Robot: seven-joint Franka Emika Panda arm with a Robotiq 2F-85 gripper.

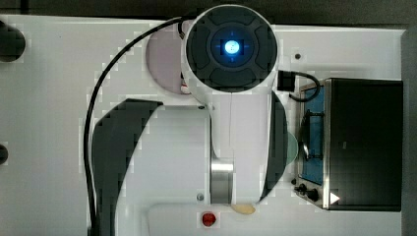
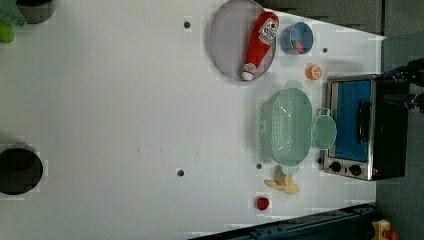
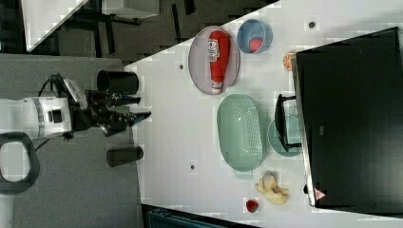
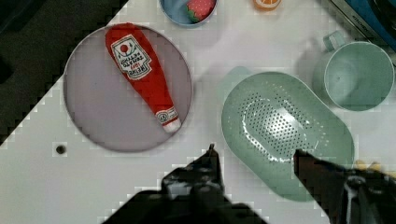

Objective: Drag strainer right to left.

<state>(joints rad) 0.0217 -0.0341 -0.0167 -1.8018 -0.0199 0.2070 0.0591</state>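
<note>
Ketchup bottle, label illegible

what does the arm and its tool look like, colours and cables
The arm is glossy white with dark grey panels, a silver ring, and a round dark cap lit blue at its centre. A black cable loops beside it. The tool is black on a white wrist.

Arm: my white arm runs across the middle of the top view, its round dark cap with a blue light toward the top view's upper edge.
Wrist: in the right view my white wrist section lies level, pointing toward the right view's right.
Hand: my hand is dark (black fingers on a black body) and held clear of everything, gripping nothing.
Fingers: my two fingers stand apart, a wide gap between them.
</note>
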